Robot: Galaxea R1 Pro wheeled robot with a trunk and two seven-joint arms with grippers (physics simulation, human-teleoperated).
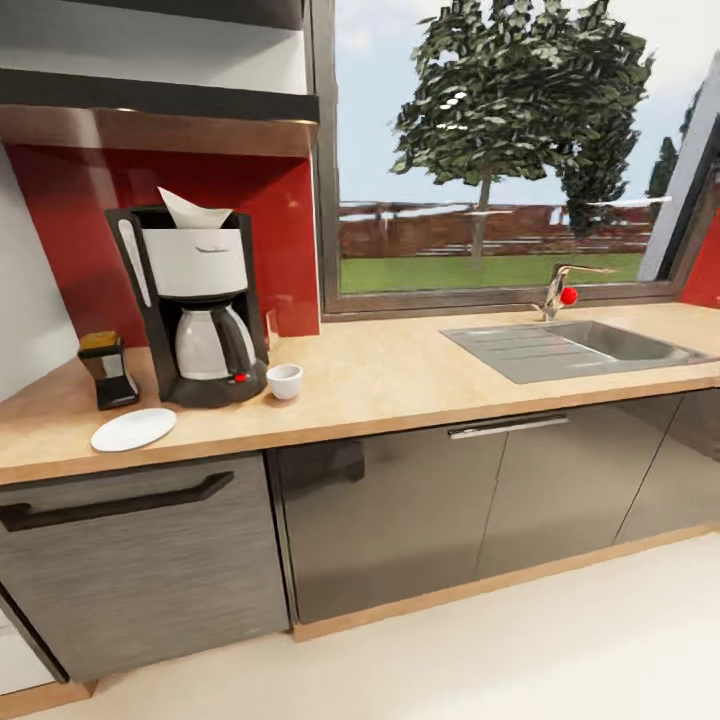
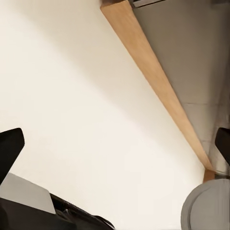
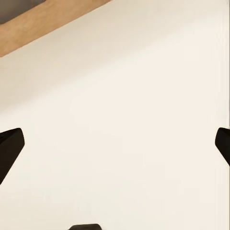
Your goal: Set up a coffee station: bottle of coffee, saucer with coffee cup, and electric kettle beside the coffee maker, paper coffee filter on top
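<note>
- Left fingers [image 2: 10,146] spread wide and released, nothing between them; dark tips sit at opposite edges of the left wrist view
- Beyond the left fingers: pale floor [image 2: 86,96], the wooden plinth strip [image 2: 158,81] running along grey cabinet fronts [image 2: 191,52]
- Right fingers [image 3: 9,146] likewise spread and released, grasping nothing; pale floor lies between them, a wooden strip [image 3: 38,24] at the far end
- Both sets of fingers hang low over the floor, well apart from the desk [image 1: 400,385] and everything on it
- Coffee maker [image 1: 195,310] stands upright on the desk against the red backsplash [image 1: 70,230]; paper coffee filter [image 1: 193,210] sits in its top, a white point sticking up
- Coffee cup [image 1: 285,380], white, stands on the bare desk just beside the coffee maker's base, on the sink [image 1: 590,345] side
- Saucer [image 1: 133,429], white, lies flat near the desk's front edge, apart from the cup, with nothing on it
- Bottle of coffee [image 1: 107,370], dark with a brownish lid, stands on the desk just beside the coffee maker, on the wall side
- Tap [image 1: 560,290] with red knob behind the sink, under the window [image 1: 500,150]
</note>
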